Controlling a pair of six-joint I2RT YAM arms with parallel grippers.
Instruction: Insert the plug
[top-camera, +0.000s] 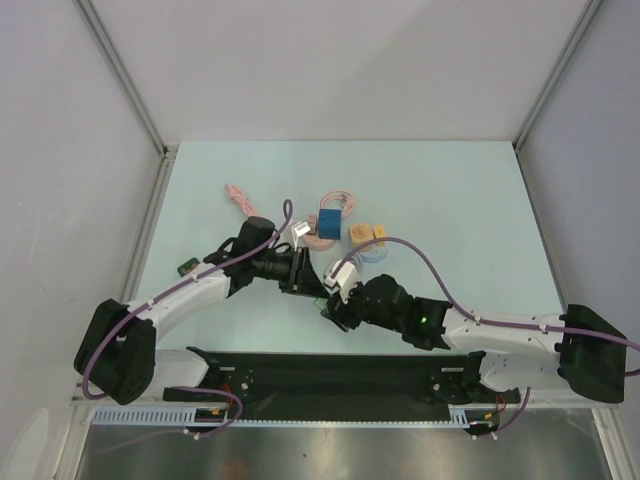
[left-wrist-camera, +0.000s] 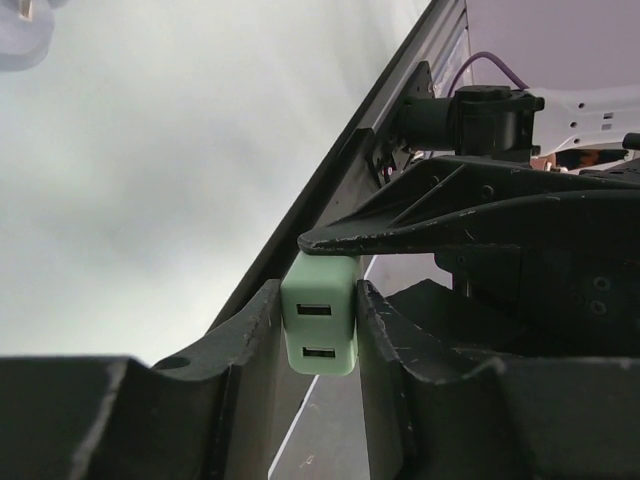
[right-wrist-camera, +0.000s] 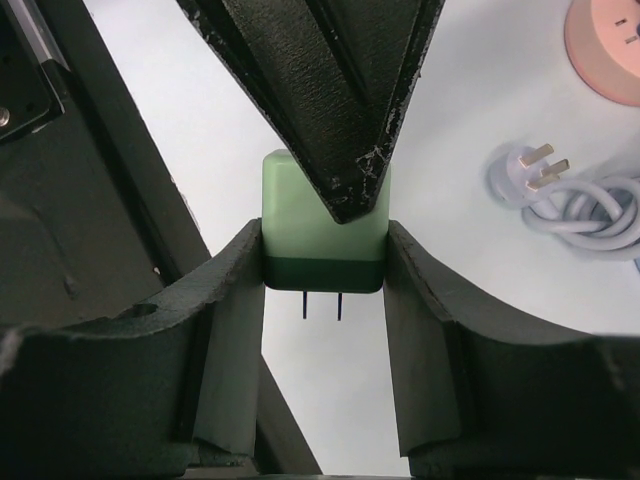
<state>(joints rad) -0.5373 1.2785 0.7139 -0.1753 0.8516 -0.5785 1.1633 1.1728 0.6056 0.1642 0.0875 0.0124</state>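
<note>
The plug (right-wrist-camera: 323, 235) is a pale green charger block with a dark green base and two thin prongs. My right gripper (right-wrist-camera: 323, 265) is shut on its sides, prongs pointing down in the right wrist view. In the left wrist view the same plug (left-wrist-camera: 320, 325) shows its two USB ports, and my left gripper (left-wrist-camera: 318, 330) is shut on it, both fingers against its sides. In the top view both grippers meet at the plug (top-camera: 319, 299) near the table's middle front. A round pink socket (right-wrist-camera: 608, 48) lies beyond, at the upper right of the right wrist view.
A white plug with a coiled lavender cable (right-wrist-camera: 590, 205) lies near the pink socket. Behind the grippers are a blue block (top-camera: 330, 220), two tan blocks and a pink cable (top-camera: 240, 198). A small green object (top-camera: 188, 266) sits by the left wall.
</note>
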